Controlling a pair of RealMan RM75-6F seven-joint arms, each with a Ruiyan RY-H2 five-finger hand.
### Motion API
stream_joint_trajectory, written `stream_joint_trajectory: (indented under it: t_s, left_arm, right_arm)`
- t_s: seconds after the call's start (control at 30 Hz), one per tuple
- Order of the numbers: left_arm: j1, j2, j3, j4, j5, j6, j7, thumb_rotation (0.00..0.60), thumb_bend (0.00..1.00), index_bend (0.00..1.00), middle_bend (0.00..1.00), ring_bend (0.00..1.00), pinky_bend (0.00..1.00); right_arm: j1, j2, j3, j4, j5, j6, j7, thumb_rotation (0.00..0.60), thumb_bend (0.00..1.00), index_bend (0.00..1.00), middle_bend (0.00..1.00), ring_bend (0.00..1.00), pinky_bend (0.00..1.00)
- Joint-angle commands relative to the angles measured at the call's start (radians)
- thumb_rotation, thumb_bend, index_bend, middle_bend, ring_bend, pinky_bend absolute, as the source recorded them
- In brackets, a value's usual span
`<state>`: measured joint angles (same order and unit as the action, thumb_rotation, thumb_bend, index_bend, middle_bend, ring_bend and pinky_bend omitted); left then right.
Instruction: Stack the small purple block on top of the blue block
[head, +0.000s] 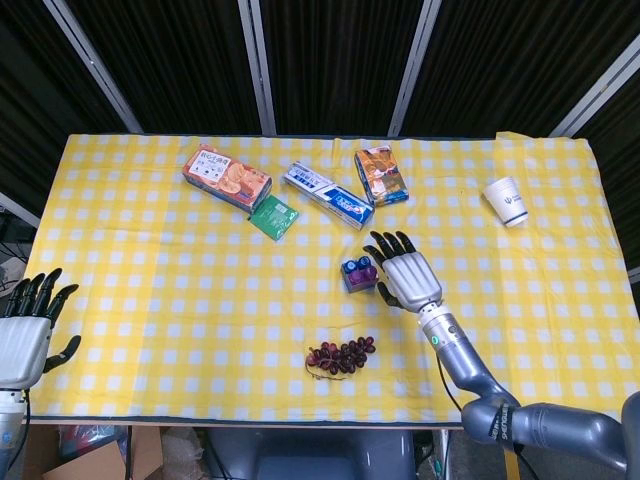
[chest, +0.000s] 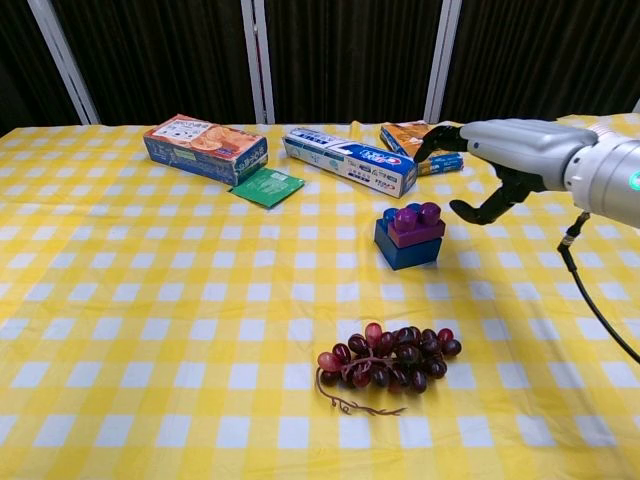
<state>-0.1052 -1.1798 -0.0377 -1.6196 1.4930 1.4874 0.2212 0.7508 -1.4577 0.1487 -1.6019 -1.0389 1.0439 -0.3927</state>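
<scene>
Far left, at the table's near corner, we see the left hand (head: 22, 335) empty, fingers apart. Mid-table, the purple block (chest: 415, 224) sits on the blue block (chest: 404, 245), studs up, covering its near part; grapes (chest: 390, 355) lie nearer us. Just right of the stack, we find the right hand (chest: 497, 165) released, fingers spread and curved, apart from both blocks.
</scene>
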Motion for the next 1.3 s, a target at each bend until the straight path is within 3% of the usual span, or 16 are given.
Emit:
stream_joint_trajectory:
  t_s: [0.03, 0.33, 1.3]
  left_arm:
    - [0.002, 0.002, 0.003, -0.003, 0.007, 0.005, -0.002, 0.6, 0.32, 0.16, 0.0, 0.0, 0.05]
    - [0.008, 0.007, 0.008, -0.01, 0.024, 0.018, -0.007, 0.6, 0.32, 0.16, 0.0, 0.0, 0.05]
    - [0.005, -0.003, -0.003, -0.003, -0.003, 0.006, 0.018, 0.6, 0.31, 0.16, 0.0, 0.0, 0.05]
  right_arm:
    - [-0.045, 0.04, -0.03, -0.056, -0.051, 0.05, 0.011, 0.6, 0.57, 0.22, 0.0, 0.0, 0.0]
    - [-0.089, 0.041, -0.072, -0.067, -0.098, 0.065, 0.014, 0.6, 0.57, 0.24, 0.0, 0.0, 0.0]
    - [-0.053, -0.049, -0.025, 0.059, -0.063, -0.043, 0.015, 0.6, 0.57, 0.25, 0.0, 0.0, 0.0]
